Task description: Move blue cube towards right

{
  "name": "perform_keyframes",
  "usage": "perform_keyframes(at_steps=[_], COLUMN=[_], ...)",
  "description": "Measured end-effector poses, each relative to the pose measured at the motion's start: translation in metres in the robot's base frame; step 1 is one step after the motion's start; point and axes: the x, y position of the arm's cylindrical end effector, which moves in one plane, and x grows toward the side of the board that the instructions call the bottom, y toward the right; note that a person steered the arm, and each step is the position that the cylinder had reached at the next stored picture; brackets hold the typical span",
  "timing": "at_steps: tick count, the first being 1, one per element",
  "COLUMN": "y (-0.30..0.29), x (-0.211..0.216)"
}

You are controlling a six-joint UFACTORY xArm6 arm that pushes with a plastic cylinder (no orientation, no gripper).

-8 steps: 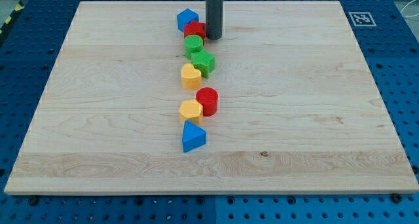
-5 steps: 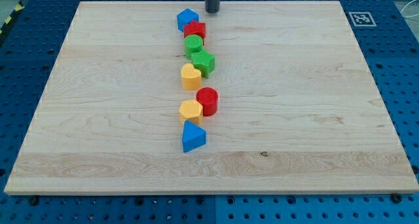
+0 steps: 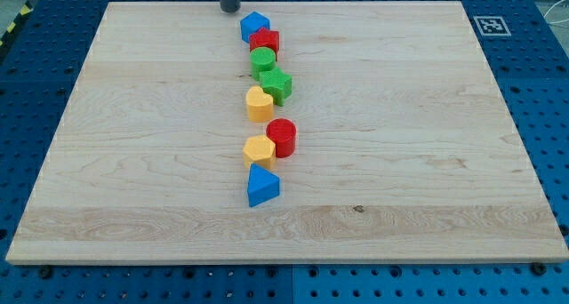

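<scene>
The blue cube [image 3: 254, 25] sits near the view's top centre of the wooden board [image 3: 133, 162], touching a red block [image 3: 266, 41] just below and right of it. My tip [image 3: 229, 10] is at the board's top edge, a little up and left of the blue cube, apart from it.
Below the red block runs a line of blocks down the middle: a green cylinder [image 3: 262, 61], a green star-like block [image 3: 277, 85], a yellow block [image 3: 259, 103], a red cylinder [image 3: 282, 137], a yellow block [image 3: 259, 150] and a blue triangular block [image 3: 261, 186]. A tag marker [image 3: 491, 25] lies at the top right.
My tip has moved from right of the red block up to the board's top edge, then left past the blue cube. No block has moved.
</scene>
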Motion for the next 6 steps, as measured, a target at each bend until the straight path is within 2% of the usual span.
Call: perform_keyframes(at_steps=[1, 3, 4, 6], y=[0.000, -0.040, -0.027, 0.003], x=[0.006, 0.014, 0.015, 0.052])
